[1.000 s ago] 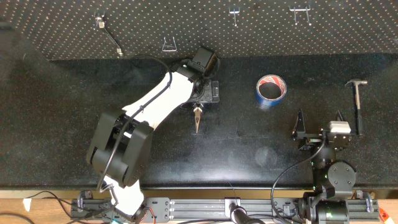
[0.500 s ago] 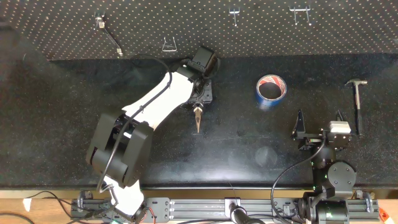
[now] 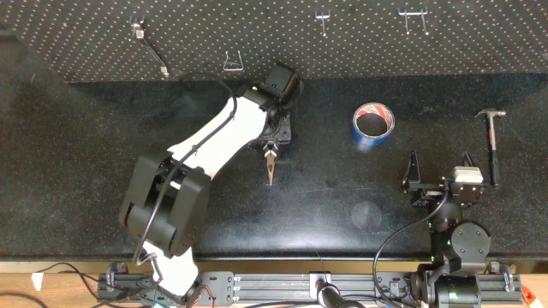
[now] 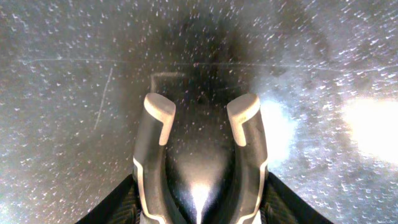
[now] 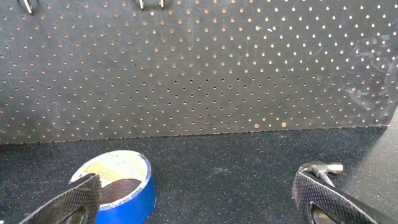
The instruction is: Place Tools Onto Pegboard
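Note:
A pair of needle-nose pliers [image 3: 271, 162] lies on the dark table below the pegboard [image 3: 342, 43], nose toward the arms' bases. My left gripper [image 3: 276, 133] is down on it and shut on its grey handles [image 4: 155, 130], which curve out between the dark fingers [image 4: 112, 205]. My right gripper [image 3: 438, 171] hangs open near its base, fingers [image 5: 74, 199] wide apart with nothing in them. It faces a blue tape roll [image 5: 118, 183] and a hammer [image 5: 320, 169]. In the top view the tape roll [image 3: 373, 125] sits right of centre and the hammer [image 3: 491, 141] at far right.
The pegboard carries a triangular wire hook [image 3: 233, 62] above the left gripper and two metal hooks [image 3: 323, 17] [image 3: 413, 17] farther right. A thin black tool [image 3: 152, 47] hangs at its left. Bare table stretches left of the left arm.
The left gripper's fingers have drawn together around the pliers' handles. The pliers have shifted only slightly. The right arm has stayed still.

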